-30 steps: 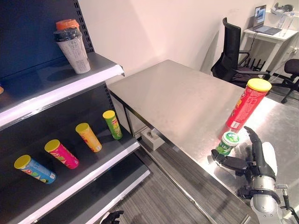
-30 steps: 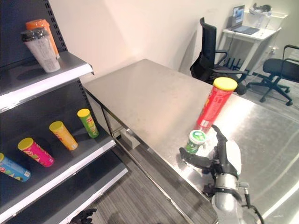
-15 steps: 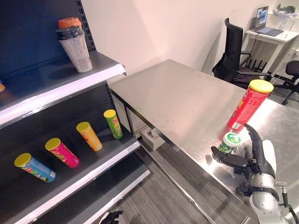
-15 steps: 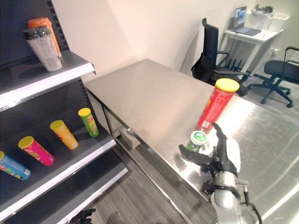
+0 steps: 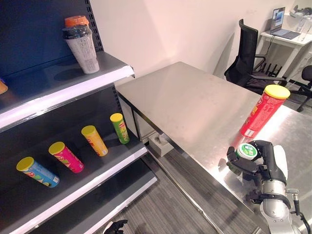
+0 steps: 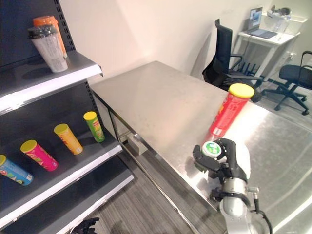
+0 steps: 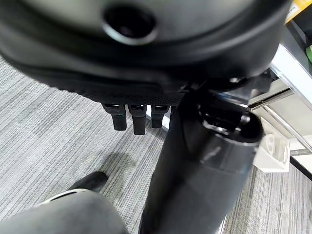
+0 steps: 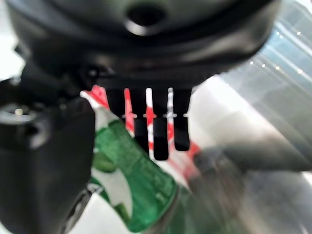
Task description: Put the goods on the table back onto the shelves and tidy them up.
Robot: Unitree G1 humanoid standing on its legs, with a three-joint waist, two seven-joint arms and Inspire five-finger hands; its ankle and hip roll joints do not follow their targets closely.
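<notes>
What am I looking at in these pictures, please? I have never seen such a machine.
It is a humanoid robot tidying a shop shelf. Two pictures come from cameras in its head, looking down; two come from cameras on its wrists. Its right hand has its fingers curled round a small green can at the near edge of a steel table. A tall red can stands on the table just behind it. On the shelf beside the table stand four coloured cans. The left hand hangs by the floor, holding nothing.

Steel table (image 5: 195, 105) stands before a plain pale wall (image 5: 170, 29); grey wood-look floor (image 5: 165, 209) below it. Behind the table: black office chair (image 5: 246, 53) and white desk (image 5: 287, 39), possibly holding a laptop (image 5: 282, 20).
</notes>
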